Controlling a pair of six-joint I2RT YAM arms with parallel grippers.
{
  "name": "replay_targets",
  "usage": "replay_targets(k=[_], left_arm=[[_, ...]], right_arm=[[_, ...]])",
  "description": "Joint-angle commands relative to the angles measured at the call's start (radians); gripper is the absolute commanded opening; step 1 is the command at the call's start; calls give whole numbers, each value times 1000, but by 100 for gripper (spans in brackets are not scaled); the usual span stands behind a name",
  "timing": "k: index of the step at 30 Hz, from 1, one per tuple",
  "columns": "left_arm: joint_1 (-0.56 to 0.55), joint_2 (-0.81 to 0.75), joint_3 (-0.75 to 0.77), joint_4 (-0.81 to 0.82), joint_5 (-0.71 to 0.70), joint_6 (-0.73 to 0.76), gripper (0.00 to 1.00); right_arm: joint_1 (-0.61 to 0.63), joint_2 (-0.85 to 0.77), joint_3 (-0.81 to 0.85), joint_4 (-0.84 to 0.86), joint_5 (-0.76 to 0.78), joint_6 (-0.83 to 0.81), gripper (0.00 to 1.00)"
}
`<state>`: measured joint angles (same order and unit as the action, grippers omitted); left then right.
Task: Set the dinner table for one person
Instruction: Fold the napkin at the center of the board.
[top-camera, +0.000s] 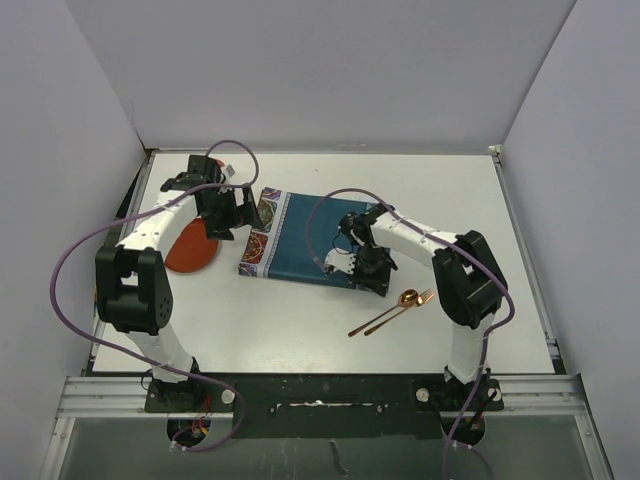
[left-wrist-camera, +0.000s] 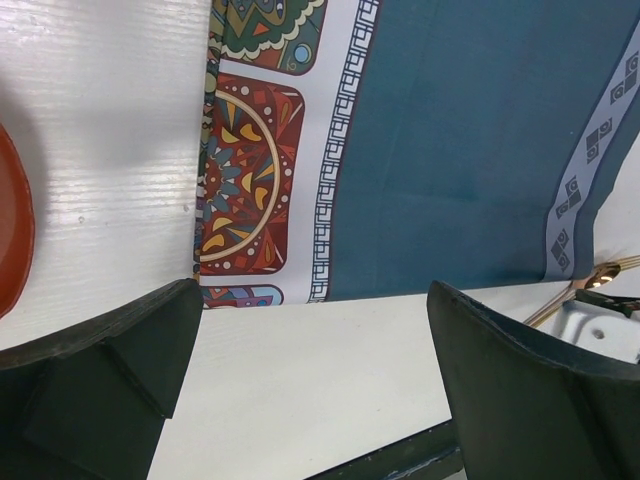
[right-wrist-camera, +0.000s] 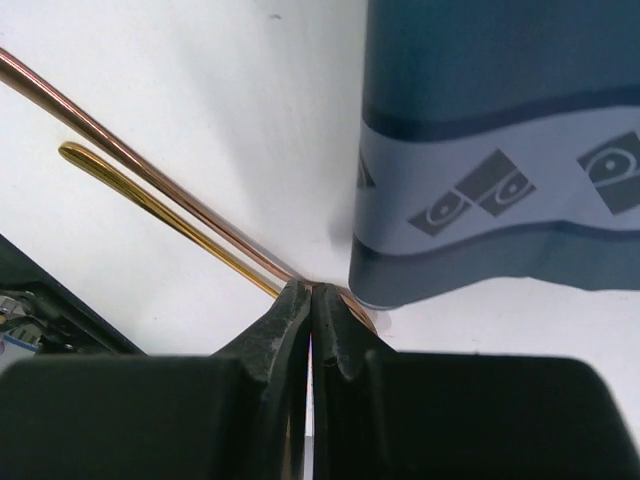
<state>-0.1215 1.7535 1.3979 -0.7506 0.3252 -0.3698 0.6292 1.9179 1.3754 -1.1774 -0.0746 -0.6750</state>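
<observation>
Placemat mid dinner table, left gripper spread above its patterned end, right gripper pressed together beside its near-right corner.

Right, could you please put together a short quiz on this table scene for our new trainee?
1. True or false: the orange plate lies on the teal placemat.
2. Which gripper stands open? A) the left gripper B) the right gripper C) both
3. Fill in: the spoon and fork lie on the dinner table, to the robot's ____ of the placemat.

Key: 1 false, the plate sits on the bare table, apart from the placemat. 2 A. 3 right.
</observation>
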Motion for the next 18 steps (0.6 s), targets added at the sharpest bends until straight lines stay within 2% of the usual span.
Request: replay_targets(k=[1,4,8,11,15,18], left_arm=[[-1,-6,56,50,-48,11,98],[14,3,88,34,-112,21,98],[34,55,111,39,-122,-3,98],[34,108,111,89,-122,-54,98],[20,215,90,182,-45,-161,98],[-7,249,74,230,-71,-189,98]], right_arm=[[-19,-38,37,-25,-16,-12,0],[-6,-12,73,-31,-42,-3,0],[-13,-22,93,-36,-5,-24,0],[-46,-50,103,-47,36,-46,0],[-107,-75,120,-46,48,-69,0],[-163,-71,141,-42,41,-76,0]])
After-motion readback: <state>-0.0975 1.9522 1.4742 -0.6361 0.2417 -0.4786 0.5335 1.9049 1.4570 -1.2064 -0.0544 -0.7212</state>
